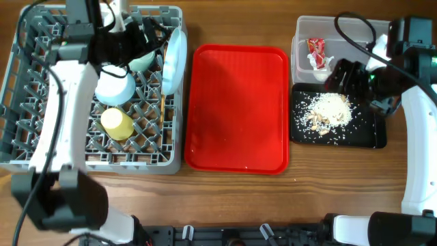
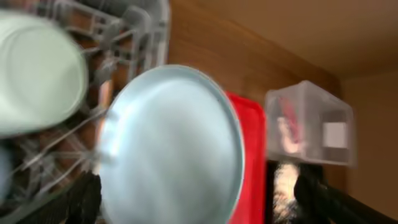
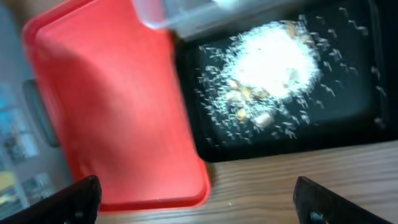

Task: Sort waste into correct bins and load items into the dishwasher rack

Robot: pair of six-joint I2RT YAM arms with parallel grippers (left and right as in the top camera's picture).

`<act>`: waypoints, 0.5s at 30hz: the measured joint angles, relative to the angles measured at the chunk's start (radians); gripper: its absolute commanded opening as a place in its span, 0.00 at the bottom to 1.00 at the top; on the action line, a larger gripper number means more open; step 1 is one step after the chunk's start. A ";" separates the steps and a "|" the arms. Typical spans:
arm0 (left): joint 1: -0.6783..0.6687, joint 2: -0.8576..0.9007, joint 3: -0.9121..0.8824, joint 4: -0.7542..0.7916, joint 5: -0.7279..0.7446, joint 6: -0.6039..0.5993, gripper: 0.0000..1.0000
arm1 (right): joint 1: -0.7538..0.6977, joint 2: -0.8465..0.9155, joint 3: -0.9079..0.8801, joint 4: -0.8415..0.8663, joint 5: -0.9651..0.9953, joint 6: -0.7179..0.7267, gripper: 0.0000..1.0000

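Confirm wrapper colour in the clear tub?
Wrapper is red and white; overhead view shows it best.

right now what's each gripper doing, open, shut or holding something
left gripper: open, gripping nothing
right gripper: open, gripping nothing

Wooden table [image 1: 239, 198] — grey dishwasher rack [image 1: 13, 96] left, red serving tray [image 1: 237, 109] centre, clear tub [image 1: 298, 48] beside black tray [image 1: 362, 137] right
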 measured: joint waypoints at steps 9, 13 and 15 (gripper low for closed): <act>-0.082 -0.058 0.006 -0.485 -0.491 -0.056 1.00 | 0.222 0.061 0.001 0.231 0.013 -0.078 0.99; -0.089 -0.074 -0.056 -0.517 -0.494 -0.060 1.00 | 0.222 0.069 -0.011 0.161 0.071 -0.057 1.00; -0.108 -0.142 -0.166 -0.439 -0.494 -0.058 1.00 | 0.222 0.027 -0.087 0.170 0.084 -0.042 1.00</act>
